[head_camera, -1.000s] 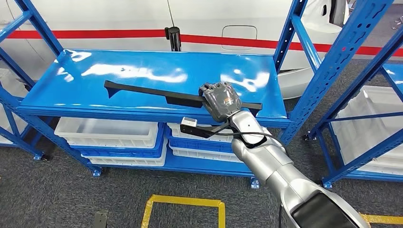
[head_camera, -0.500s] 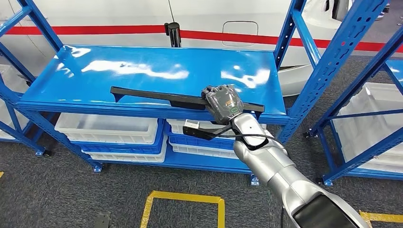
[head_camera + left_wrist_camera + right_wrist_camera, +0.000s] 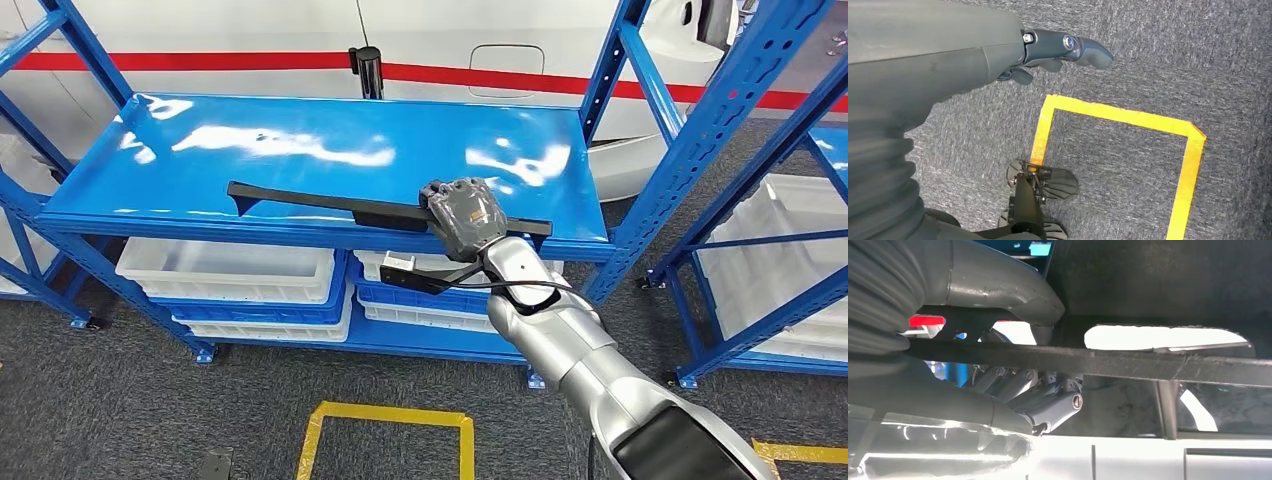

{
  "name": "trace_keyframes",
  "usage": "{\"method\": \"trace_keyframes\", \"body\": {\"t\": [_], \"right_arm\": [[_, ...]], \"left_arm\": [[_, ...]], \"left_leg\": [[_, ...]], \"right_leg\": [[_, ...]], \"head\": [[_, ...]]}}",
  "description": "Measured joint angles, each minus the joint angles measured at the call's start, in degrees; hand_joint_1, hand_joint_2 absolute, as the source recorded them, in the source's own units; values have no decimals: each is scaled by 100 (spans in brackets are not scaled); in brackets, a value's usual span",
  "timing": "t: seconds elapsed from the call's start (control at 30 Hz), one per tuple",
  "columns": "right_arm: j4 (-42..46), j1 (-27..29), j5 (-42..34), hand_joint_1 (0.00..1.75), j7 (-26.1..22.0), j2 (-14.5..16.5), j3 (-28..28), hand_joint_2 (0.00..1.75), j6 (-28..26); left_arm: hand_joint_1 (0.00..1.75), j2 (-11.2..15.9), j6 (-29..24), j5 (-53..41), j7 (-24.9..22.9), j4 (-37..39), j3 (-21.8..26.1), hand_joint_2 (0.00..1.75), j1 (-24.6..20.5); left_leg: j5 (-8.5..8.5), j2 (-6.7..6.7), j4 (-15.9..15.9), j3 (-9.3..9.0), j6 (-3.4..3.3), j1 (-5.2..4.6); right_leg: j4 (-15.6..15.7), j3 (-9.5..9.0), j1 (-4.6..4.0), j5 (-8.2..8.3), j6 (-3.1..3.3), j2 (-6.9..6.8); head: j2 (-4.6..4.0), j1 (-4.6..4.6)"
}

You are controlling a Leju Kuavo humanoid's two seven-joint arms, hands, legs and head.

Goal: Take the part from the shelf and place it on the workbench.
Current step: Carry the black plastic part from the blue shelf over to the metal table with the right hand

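Note:
The part (image 3: 320,203) is a long, thin black strip stretching across the front of the blue shelf top (image 3: 300,150). My right hand (image 3: 463,213) grips it near its right end, fingers curled over it. Close up in the right wrist view, the part (image 3: 1148,362) runs across the picture, with the thumb on one side of it and the right hand's fingers (image 3: 1048,400) on the other. My left hand (image 3: 1048,45) hangs at my side above the floor, holding nothing, its fingers loosely apart.
White and blue bins (image 3: 250,290) fill the shelf's lower level. Blue uprights (image 3: 700,140) stand to the right, with a second rack and white bin (image 3: 780,270) beyond. A white vehicle body and a red barrier belt sit behind. Yellow floor tape (image 3: 390,430) marks a square.
The part's left end has come forward toward the shelf's front edge in my right hand over the last second. The view has shifted slightly.

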State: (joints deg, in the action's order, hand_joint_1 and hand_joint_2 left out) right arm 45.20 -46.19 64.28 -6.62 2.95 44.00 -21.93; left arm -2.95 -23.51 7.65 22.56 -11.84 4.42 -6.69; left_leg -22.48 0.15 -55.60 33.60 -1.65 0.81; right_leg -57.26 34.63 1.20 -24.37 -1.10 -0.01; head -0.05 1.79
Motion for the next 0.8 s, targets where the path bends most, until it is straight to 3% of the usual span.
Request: {"method": "trace_keyframes", "body": {"t": [0.03,0.1,0.17,0.2,0.3,0.37,0.43,0.53,0.67,0.8], "right_arm": [[1,-2,0,175,2,-10,-1,175,-1],[-1,21,1,175,7,-35,1,175,-1],[-2,83,4,175,11,-65,2,175,-1],[-2,106,5,175,15,-81,2,175,-2],[1,115,-2,175,31,-101,0,175,-21],[16,119,-11,175,31,-96,-7,175,-52],[34,130,-4,175,27,-96,-16,175,-67],[44,132,36,175,32,-104,-18,175,-62],[46,132,61,175,43,-114,-18,175,-60],[46,134,78,175,62,-120,-18,175,-58]], "left_arm": [[0,-6,-1,-9,-10,-1,-1,175,-10],[0,-15,-4,-26,-36,-1,-1,175,-24],[0,-17,-4,-31,-58,-1,0,175,-21],[0,-21,-3,-32,-66,-1,-1,175,-19],[0,-21,8,-39,-80,-1,-2,175,-24],[0,-1,11,-48,-83,-2,-2,175,-28],[0,8,12,-57,-89,-2,-2,175,-27],[0,3,14,-83,-108,-1,-3,175,-29],[0,2,30,-102,-135,-1,-4,175,-30],[0,7,61,-119,-159,-1,-21,175,-30]], "left_leg": [[34,2,49,-24,-39,2],[52,-5,64,-15,-78,-21],[52,-28,58,-4,-85,-44],[52,-41,49,-1,-84,-52],[-4,-63,-63,35,-50,-82],[-63,-62,-168,92,-50,-115],[-68,-53,-190,120,-64,-123],[-49,-43,-160,111,-44,-116],[-36,-42,-145,104,-23,-114],[-56,-43,-178,123,-47,-126]], "right_leg": [[-239,122,-6,-114,19,-2],[-1029,513,-2,-438,77,-1],[-1560,789,0,-593,66,-1],[-1499,761,-2,-536,31,-1],[-354,168,37,-105,-94,-13],[28,-29,61,24,-88,-17],[20,-16,35,41,-36,-8],[21,-9,17,49,-14,0],[21,-8,11,49,-10,0],[27,-11,48,56,-12,0]], "head": [[0,-12],[0,-25],[1,-28],[1,-29],[0,-29],[0,-10],[1,12],[1,17],[1,16],[-1,17]]}}
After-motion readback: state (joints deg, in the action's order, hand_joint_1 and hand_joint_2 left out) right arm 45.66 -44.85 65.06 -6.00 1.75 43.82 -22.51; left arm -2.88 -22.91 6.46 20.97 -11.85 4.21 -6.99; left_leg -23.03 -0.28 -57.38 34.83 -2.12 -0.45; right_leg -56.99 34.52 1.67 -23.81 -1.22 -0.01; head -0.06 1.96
